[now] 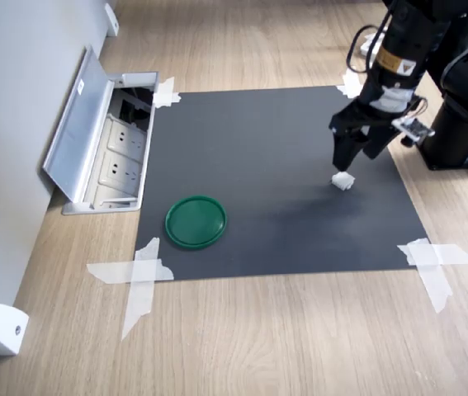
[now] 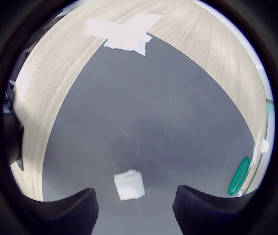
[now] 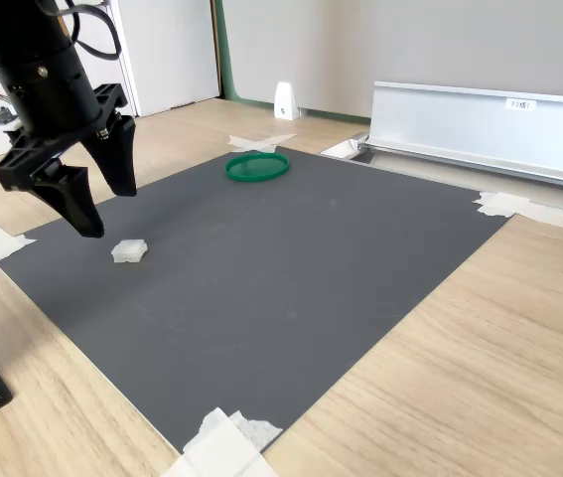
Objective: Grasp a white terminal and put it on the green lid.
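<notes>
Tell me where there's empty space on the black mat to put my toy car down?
The widest bare patch is the mat middle, between the green lid and the white terminal. The strip along the first exterior view's bottom edge, between the tape crosses, is bare too. It is crowded where the open gripper hangs over the terminal.

spread gripper (image 1: 350, 160) above white terminal (image 1: 342, 181)

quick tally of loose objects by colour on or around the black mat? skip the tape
White: 2 – the white terminal on the mat below the open claw, and a white wedge piece off the mat by the wall.
Green: 1 – the green lid, on the mat.
Total: 3
</notes>
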You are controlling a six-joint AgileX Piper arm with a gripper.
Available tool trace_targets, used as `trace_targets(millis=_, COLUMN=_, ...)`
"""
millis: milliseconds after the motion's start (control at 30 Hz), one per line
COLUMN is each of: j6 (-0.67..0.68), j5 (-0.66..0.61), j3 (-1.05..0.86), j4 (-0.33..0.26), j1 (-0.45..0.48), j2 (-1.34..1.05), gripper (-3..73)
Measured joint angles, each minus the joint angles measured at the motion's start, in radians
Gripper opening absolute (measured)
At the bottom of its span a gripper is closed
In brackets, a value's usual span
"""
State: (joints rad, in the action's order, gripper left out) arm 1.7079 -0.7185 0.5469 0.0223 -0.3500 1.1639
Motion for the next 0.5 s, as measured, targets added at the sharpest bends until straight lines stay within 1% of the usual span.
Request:
trace_targets(millis=333, j6=-0.007, j5=0.069, j3=0.0, j4=0.035, j1=-0.006, j2=0.104, gripper=63.9)
trace_targets(millis=500, j6=-0.008, j5=0.075, j3=0.0, j4=0.036, j1=-0.006, j2=0.116, gripper=63.7)
